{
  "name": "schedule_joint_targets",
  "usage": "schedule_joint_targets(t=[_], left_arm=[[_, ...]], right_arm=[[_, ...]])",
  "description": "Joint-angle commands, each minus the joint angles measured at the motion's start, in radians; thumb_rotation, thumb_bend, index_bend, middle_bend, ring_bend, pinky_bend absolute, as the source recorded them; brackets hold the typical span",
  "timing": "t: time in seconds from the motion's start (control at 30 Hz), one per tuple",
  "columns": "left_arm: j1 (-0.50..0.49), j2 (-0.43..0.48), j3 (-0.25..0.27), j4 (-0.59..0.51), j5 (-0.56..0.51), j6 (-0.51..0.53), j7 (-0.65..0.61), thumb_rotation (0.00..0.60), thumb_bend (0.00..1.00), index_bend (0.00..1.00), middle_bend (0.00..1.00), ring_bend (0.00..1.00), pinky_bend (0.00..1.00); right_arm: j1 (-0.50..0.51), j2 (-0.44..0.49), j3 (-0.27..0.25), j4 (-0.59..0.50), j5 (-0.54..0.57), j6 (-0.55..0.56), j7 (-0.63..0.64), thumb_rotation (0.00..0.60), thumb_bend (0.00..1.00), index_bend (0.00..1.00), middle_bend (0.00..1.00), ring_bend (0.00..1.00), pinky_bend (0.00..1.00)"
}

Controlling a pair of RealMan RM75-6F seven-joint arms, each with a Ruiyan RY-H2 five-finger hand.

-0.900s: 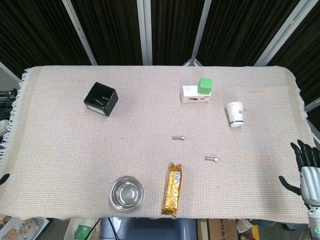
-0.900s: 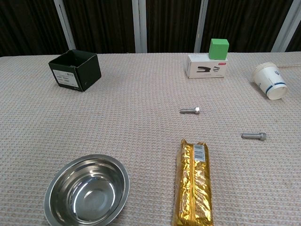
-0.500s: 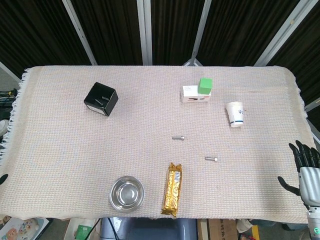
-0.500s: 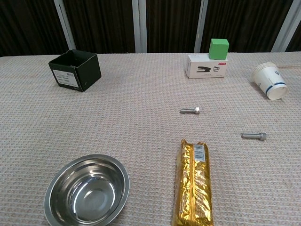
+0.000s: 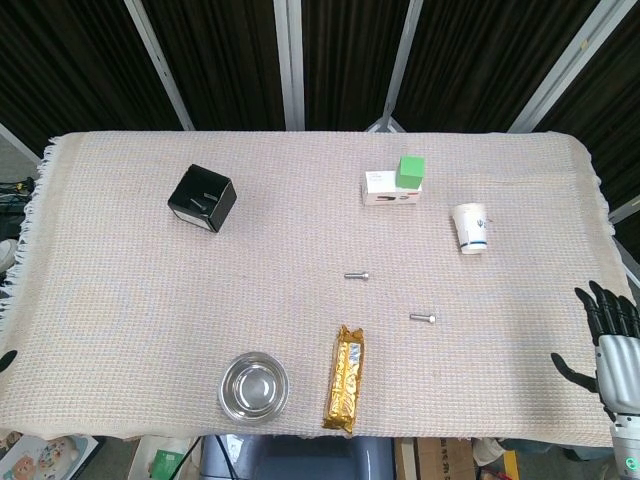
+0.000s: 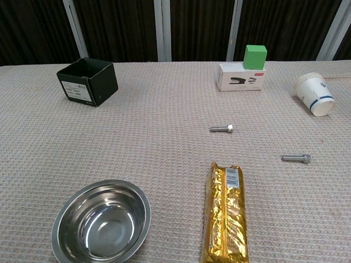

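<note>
Only the right hand [image 5: 610, 345] has shifted since the earlier frames: a little inward and lower at the table's right edge. Everything on the cloth [image 5: 120, 290] lies as it did.

The nearer bolt [image 5: 422, 318] lies flat on the weave, its head pointing right, well apart from that hand and from the second bolt [image 5: 357, 275] up and to its left. The gold snack packet [image 5: 345, 378] lies near it on the left, and the tipped paper cup [image 5: 470, 228] lies farther back.

The right hand holds nothing. Its fingers are spread and pointing up the table, with the thumb out to the side. Of the left hand [image 5: 5, 358] only a dark tip shows at the far left edge, so its fingers cannot be told.

A bolt this small and round would likely roll on the cloth. A reach would do best low and slow, ending in a thumb-and-fingertip pinch across the shank and staying wide of the cup.
</note>
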Motion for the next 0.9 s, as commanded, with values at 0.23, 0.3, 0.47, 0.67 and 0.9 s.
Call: schedule_joint_targets(t=[0.23,0.3,0.47,0.67,0.9], left_arm=[[0.001,-0.005,0.001,-0.003,0.007,0.005,0.009,0.6,0.04,0.15,0.11,0.01,0.03],[-0.002,-0.005,0.002,-0.001,0.012,0.002,0.007,0.6,0.04,0.15,0.11,0.01,0.03],[-0.004,-0.002,-0.001,0.004,0.002,-0.007,-0.002,0.6,0.04,0.15,0.11,0.01,0.03],[-0.003,0.003,-0.006,0.008,-0.006,-0.01,-0.021,0.6,0.04,0.16,0.11,0.01,0.03],[-0.006,0.006,-0.005,0.012,-0.005,-0.017,-0.03,0.6,0.04,0.16,0.11,0.01,0.03]], right_arm=[[0.068,-0.038,0.026,-0.143,0.077,-0.107,-0.132,0.6,0.2,0.2,0.0,0.0,0.0],[0.092,-0.056,0.035,-0.177,0.117,-0.144,-0.182,0.6,0.2,0.2,0.0,0.0,0.0],[0.154,-0.126,0.066,-0.222,0.216,-0.214,-0.275,0.6,0.2,0.22,0.0,0.0,0.0],[0.226,-0.267,0.101,-0.174,0.317,-0.225,-0.435,0.6,0.2,0.26,0.0,0.0,0.0],[0.298,-0.399,0.125,-0.096,0.399,-0.233,-0.56,0.6,0.2,0.32,0.0,0.0,0.0]])
